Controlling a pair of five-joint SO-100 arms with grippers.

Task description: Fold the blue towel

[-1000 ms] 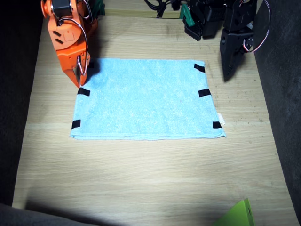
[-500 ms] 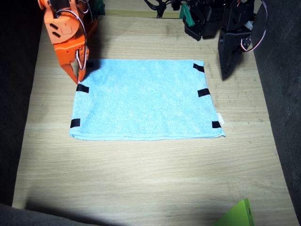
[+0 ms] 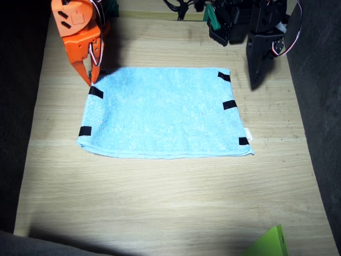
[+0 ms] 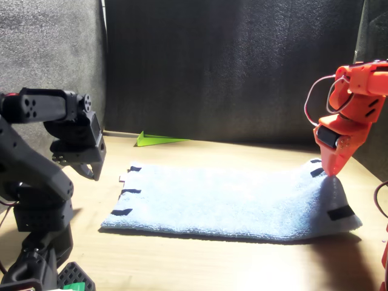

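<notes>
The blue towel [image 3: 165,112] lies spread on the wooden table [image 3: 160,202], with black tape strips along its two short edges and a small white tag [image 3: 249,134]. My orange right gripper [image 3: 90,79] is shut on the middle of one short edge of the towel. In the front view the middle of that edge rises in a peak to the right gripper [image 4: 332,172] while the rest of the towel [image 4: 224,200] stays flat. My black left gripper [image 3: 258,74] hangs just off the opposite far corner, apart from the cloth. In the front view the left gripper [image 4: 91,171] does not show how its jaws stand.
A bright green flat piece [image 3: 269,242] lies at the table's near edge, and the same green piece [image 4: 159,140] shows behind the towel in the front view. Dark fabric walls bound the table. Black arm bases and cables [image 3: 229,21] crowd the far edge.
The right gripper has risen and drawn back with the middle of the towel's short edge in it, pulling that short edge up and inward. The left arm has barely shifted.
</notes>
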